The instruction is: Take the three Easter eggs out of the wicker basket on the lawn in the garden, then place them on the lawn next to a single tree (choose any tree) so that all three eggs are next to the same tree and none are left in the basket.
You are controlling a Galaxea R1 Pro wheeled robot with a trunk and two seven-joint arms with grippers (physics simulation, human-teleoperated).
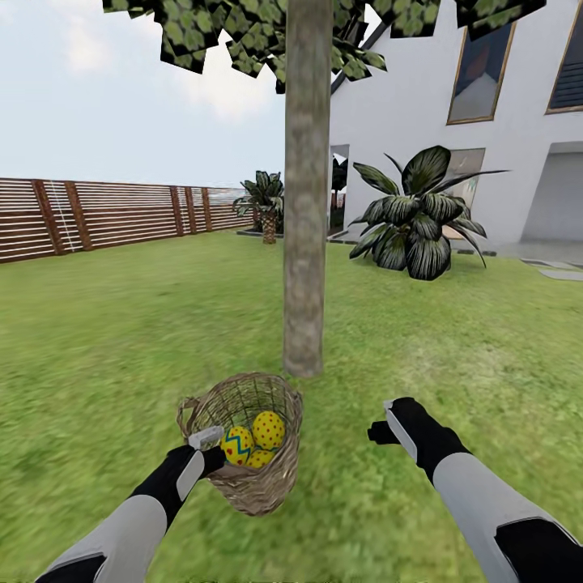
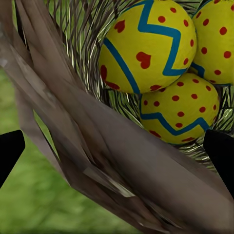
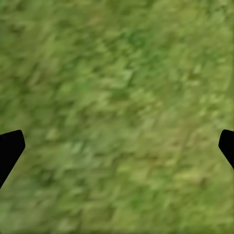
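The wicker basket (image 1: 247,453) stands tilted on the lawn (image 1: 97,348), just in front of the tree (image 1: 306,243), which I take as the landmark. All three Easter eggs (image 1: 253,441) lie inside it, touching one another; none is out yet, so I judge the first removal to be the step in hand. My left pincer (image 1: 209,444) sits at the basket's rim on the side away from the tree, fingers spread; from the left wrist the woven wall lies between the fingertips (image 2: 10,148) and the eggs (image 2: 148,46). My right pincer (image 1: 390,423) hangs over bare grass beside the basket, also spread, holding nothing. The next move calls for lifting the left pincer over the rim and closing on the uppermost egg without tipping the basket.
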